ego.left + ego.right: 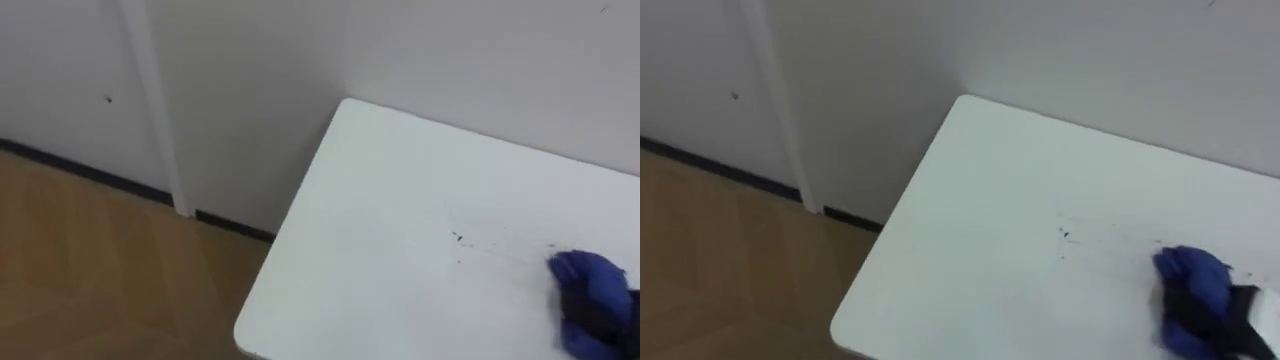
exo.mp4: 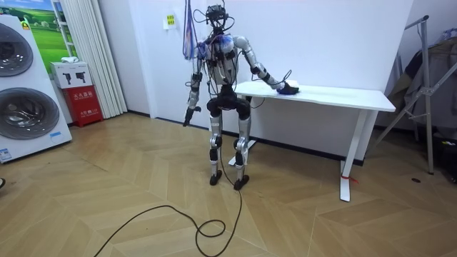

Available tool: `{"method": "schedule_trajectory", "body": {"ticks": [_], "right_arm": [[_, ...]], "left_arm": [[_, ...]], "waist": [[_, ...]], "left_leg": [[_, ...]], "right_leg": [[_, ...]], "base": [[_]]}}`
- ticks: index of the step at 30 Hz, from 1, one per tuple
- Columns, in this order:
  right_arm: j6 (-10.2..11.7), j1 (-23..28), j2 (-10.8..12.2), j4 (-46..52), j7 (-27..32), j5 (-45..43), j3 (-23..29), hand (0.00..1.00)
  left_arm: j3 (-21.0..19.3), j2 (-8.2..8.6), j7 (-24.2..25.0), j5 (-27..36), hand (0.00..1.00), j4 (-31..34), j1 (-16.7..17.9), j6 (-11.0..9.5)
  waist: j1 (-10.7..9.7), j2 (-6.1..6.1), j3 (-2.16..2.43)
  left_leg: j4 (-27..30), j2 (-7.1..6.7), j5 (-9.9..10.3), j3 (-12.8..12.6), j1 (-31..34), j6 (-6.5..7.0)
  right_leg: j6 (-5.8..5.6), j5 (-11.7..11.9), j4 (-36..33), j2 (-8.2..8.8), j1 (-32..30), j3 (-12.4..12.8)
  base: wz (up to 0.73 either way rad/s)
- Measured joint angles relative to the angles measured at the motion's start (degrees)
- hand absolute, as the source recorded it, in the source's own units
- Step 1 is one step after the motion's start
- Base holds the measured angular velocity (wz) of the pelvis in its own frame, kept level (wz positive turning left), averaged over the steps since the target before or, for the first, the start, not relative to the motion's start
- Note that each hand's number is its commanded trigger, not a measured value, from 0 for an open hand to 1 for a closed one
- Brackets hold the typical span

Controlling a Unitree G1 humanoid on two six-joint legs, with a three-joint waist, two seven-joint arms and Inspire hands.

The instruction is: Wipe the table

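Against the wall, on the white table, we are rubbing the bunched blue cloth under our right hand, its grip hidden, beside unwiped dark specks, so we are judging most wiping undone, left hand hanging.

Wide table top open towards its left end, wall close behind, blue cloth at right

Silver-grey arms and legs, dark torso hung with black cables, dark head unit, black right hand
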State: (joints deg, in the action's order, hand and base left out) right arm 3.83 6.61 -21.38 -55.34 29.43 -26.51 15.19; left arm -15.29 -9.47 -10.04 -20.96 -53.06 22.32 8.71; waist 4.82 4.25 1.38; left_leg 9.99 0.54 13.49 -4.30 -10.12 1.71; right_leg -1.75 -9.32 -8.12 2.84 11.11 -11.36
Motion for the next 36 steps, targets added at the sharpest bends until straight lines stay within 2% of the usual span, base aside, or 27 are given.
{"method": "schedule_trajectory", "body": {"ticks": [2,5,7,9,11,12,13,15,16,17,19,20,22,23,24,25,26,27,28,29,30,31,32,33,34,35,36], "right_arm": [[-0.9,-0.4,0.2,0.8,0.0,0.2,0.1,1.00],[-6.1,-4.3,1.5,2.6,-0.5,-0.7,-1.0,1.00],[-11.7,-7.7,3.1,8.5,-3.3,-3.3,-6.9,1.00],[-13.7,-12.0,5.5,14.4,-7.9,-8.3,-14.6,1.00],[-14.3,-17.2,7.8,19.1,-12.2,-12.9,-23.7,1.00],[-13.5,-21.8,9.1,20.0,-14.1,-14.0,-28.5,1.00],[-11.8,-25.8,10.2,19.2,-15.5,-14.1,-30.7,1.00],[-9.8,-30.9,11.0,15.0,-16.1,-14.6,-32.0,1.00],[-9.5,-32.1,11.0,12.9,-15.9,-14.4,-31.2,1.00],[-9.6,-32.1,10.8,11.9,-15.6,-14.3,-30.4,1.00],[-11.0,-31.0,9.6,3.2,-13.3,-12.6,-27.8,1.00],[-10.6,-29.7,9.3,1.9,-11.9,-10.7,-26.3,1.00],[-7.3,-25.7,8.2,-0.2,-6.2,-4.6,-23.3,1.00],[-6.2,-25.0,7.9,-1.2,-5.4,-3.6,-22.6,1.00],[-4.6,-23.2,7.6,-2.8,-4.0,-2.2,-20.5,1.00],[-3.1,-20.6,7.1,-3.5,-2.8,-1.7,-17.8,1.00],[-2.5,-19.2,6.6,-3.5,-2.3,-1.5,-16.8,1.00],[-1.2,-16.4,4.8,-3.6,-1.8,-0.2,-15.2,1.00],[-0.8,-14.3,3.0,-3.7,-1.8,0.5,-13.6,1.00],[-0.8,-13.1,1.8,-3.9,-1.5,0.8,-13.0,1.00],[-1.1,-11.7,-0.3,-4.0,-1.8,1.2,-11.8,1.00],[-2.2,-10.6,-2.0,-3.2,-2.1,1.3,-11.1,1.00],[-3.2,-9.8,-2.7,-2.2,-2.4,1.3,-10.8,1.00],[-4.9,-9.5,-3.3,-1.1,-3.3,1.3,-10.1,1.00],[-6.4,-9.6,-3.1,0.3,-4.1,1.3,-9.9,1.00],[-6.6,-9.8,-2.8,0.6,-4.6,1.3,-9.9,1.00],[-8.1,-10.7,-1.7,3.2,-6.2,1.1,-10.0,1.00]], "left_arm": [[1.5,0.35,-0.4,0.3,0.00,0.0,-0.4,0.2],[3.9,1.63,-0.6,0.7,0.00,-0.4,-1.7,0.3],[6.5,2.15,-0.5,0.6,0.00,-0.9,-3.0,1.0],[7.5,2.19,-0.4,0.7,0.00,-1.1,-4.0,1.3],[8.7,1.35,-0.2,0.7,0.00,-2.6,-6.5,1.4],[9.9,0.62,0.0,1.2,0.00,-2.5,-8.2,1.1],[11.1,0.12,0.3,1.3,0.00,-2.2,-9.0,0.6],[12.1,-0.25,0.6,1.3,0.00,-2.2,-9.6,0.1],[12.0,-0.60,0.7,1.3,0.00,-2.5,-9.4,0.1],[11.9,-0.81,0.7,1.3,0.00,-2.5,-9.3,0.1],[11.9,-1.66,0.8,1.2,0.00,-2.4,-8.8,0.1],[11.8,-2.05,0.9,1.2,0.00,-2.1,-8.8,0.1],[10.0,-3.78,1.4,1.1,0.00,-1.8,-8.9,0.1],[9.2,-4.40,1.8,0.9,0.00,-1.8,-8.9,0.1],[7.8,-6.00,1.8,0.4,0.00,-1.8,-8.8,0.1],[6.5,-7.68,1.8,0.4,0.00,-1.9,-8.6,0.0],[6.0,-8.43,1.8,0.4,0.00,-2.0,-8.5,0.0],[4.9,-10.04,1.8,0.4,0.00,-2.0,-8.3,0.0],[3.1,-10.94,1.7,0.4,0.00,-2.1,-8.2,-0.1],[2.3,-10.85,1.6,0.6,0.00,-2.1,-7.9,-0.2],[1.3,-10.37,1.4,1.7,0.00,-2.1,-7.5,-0.6],[0.7,-9.26,1.4,3.7,0.00,-2.0,-7.0,-0.8],[0.8,-8.60,1.4,4.2,0.00,-1.9,-6.8,-0.8],[0.8,-7.39,1.4,4.5,0.00,-1.9,-6.6,-1.0],[0.8,-6.09,1.4,4.0,0.00,-1.8,-6.6,-1.0],[0.8,-5.55,1.4,3.9,0.00,-1.8,-6.8,-1.1],[1.1,-4.41,1.5,3.9,0.00,-2.0,-6.9,-1.3]], "waist": [[-0.6,-0.30,0.02],[0.7,-1.31,-0.08],[3.3,-1.99,-0.51],[5.5,-2.39,-0.95],[7.1,-1.86,-1.91],[8.7,-1.33,-2.99],[10.5,-1.13,-3.52],[13.4,-1.61,-3.48],[14.7,-1.84,-3.42],[15.3,-1.66,-3.30],[15.8,-1.40,-3.13],[15.7,-1.33,-2.92],[15.3,-1.30,-2.57],[15.2,-1.28,-2.55],[14.7,-0.77,-2.25],[13.0,-0.07,-1.88],[12.0,0.22,-1.74],[10.3,0.88,-1.31],[9.4,0.98,-0.88],[9.4,0.52,-0.18],[9.3,0.05,0.12],[8.6,-0.67,0.20],[7.7,-0.80,0.21],[6.2,-0.73,0.09],[5.3,-0.07,-0.31],[5.1,0.14,-0.43],[5.5,-0.14,-0.51]], "left_leg": [[0.4,0.12,0.1,-0.4,-0.1,-0.02],[0.3,0.60,0.1,-2.2,-0.9,-0.38],[0.3,0.97,0.0,-3.6,-0.5,-0.56],[0.7,1.00,-0.1,-3.5,0.6,-0.44],[1.7,1.20,-0.4,-3.7,2.4,-0.40],[2.0,1.46,-0.5,-3.8,2.8,-0.65],[3.1,1.71,-0.3,-3.8,3.6,-0.87],[5.0,2.61,0.2,-3.4,4.4,-1.07],[6.0,3.74,0.4,-4.1,5.4,-1.29],[6.8,3.96,0.5,-5.1,5.9,-1.41],[8.5,4.48,0.7,-7.6,6.7,-1.73],[8.5,5.14,0.8,-8.3,6.7,-1.96],[9.6,9.41,1.1,-10.3,7.6,-4.26],[9.9,10.57,1.2,-10.6,7.5,-5.11],[10.4,12.94,1.2,-10.2,7.7,-6.94],[11.4,15.21,1.2,-9.0,8.1,-9.05],[12.0,16.25,1.2,-8.1,8.2,-10.12],[13.2,18.39,1.3,-6.7,8.6,-12.29],[14.3,20.70,1.4,-6.4,8.6,-14.02],[14.5,22.27,1.2,-6.4,8.4,-13.81],[13.9,24.27,-0.4,-6.7,7.3,-11.18],[12.5,26.03,-3.8,-6.8,6.6,-8.63],[11.3,26.76,-6.0,-6.9,6.3,-8.32],[9.7,27.32,-10.2,-7.7,6.1,-8.93],[10.2,26.52,-10.7,-7.9,6.8,-9.53],[11.2,25.39,-9.6,-7.5,7.3,-9.93],[15.7,22.21,-4.1,-7.3,8.5,-9.55]], "right_leg": [[0.14,0.2,-0.3,0.00,-0.1,0.1],[0.58,0.6,-1.2,-0.45,-0.8,1.9],[1.24,1.0,-2.9,-0.99,-3.2,3.0],[2.00,1.4,-4.7,-1.23,-6.0,1.9],[2.92,1.2,-6.2,-0.62,-8.2,-0.5],[3.42,0.3,-8.3,-0.18,-10.2,-1.0],[3.69,-0.7,-10.2,0.27,-11.6,-1.5],[3.36,-1.3,-13.0,0.95,-12.8,-3.8],[1.50,-2.4,-18.1,2.39,-14.7,-5.7],[1.11,-3.3,-21.6,4.68,-15.8,-7.1],[-1.10,-5.5,-30.8,16.58,-17.2,-8.7],[-1.31,-5.3,-31.1,18.57,-17.1,-8.6],[-2.10,-1.7,-27.2,23.14,-15.9,-6.8],[-2.36,-0.4,-25.1,23.53,-15.0,-6.9],[-2.67,2.9,-20.7,23.93,-13.2,-7.5],[-3.13,7.2,-16.3,23.98,-11.0,-9.1],[-3.38,9.2,-14.7,23.83,-10.0,-9.6],[-3.41,12.2,-12.2,22.59,-8.8,-10.8],[-6.22,10.8,-12.1,20.61,-8.9,-11.0],[-8.56,8.4,-12.9,19.03,-9.0,-10.9],[-9.28,3.7,-15.2,17.11,-9.8,-11.8],[-7.86,0.8,-18.1,15.46,-11.0,-12.4],[-6.57,-0.4,-19.0,14.60,-11.5,-12.5],[-4.81,-2.4,-19.6,13.37,-12.2,-12.5],[-3.00,-3.5,-19.5,11.85,-12.7,-12.3],[-2.08,-3.7,-19.3,11.43,-12.9,-12.2],[-0.46,-3.7,-18.6,10.68,-13.6,-11.5]], "base": [[-0.24],[-0.33],[-0.77],[-0.88],[-0.37],[0.04],[0.08],[0.29],[0.48],[0.70],[1.04],[1.13],[0.79],[0.48],[0.51],[0.50],[0.51],[0.18],[-0.07],[-0.59],[-0.66],[-0.50],[-0.21],[-0.20],[-0.26],[-0.46],[-0.83]]}}
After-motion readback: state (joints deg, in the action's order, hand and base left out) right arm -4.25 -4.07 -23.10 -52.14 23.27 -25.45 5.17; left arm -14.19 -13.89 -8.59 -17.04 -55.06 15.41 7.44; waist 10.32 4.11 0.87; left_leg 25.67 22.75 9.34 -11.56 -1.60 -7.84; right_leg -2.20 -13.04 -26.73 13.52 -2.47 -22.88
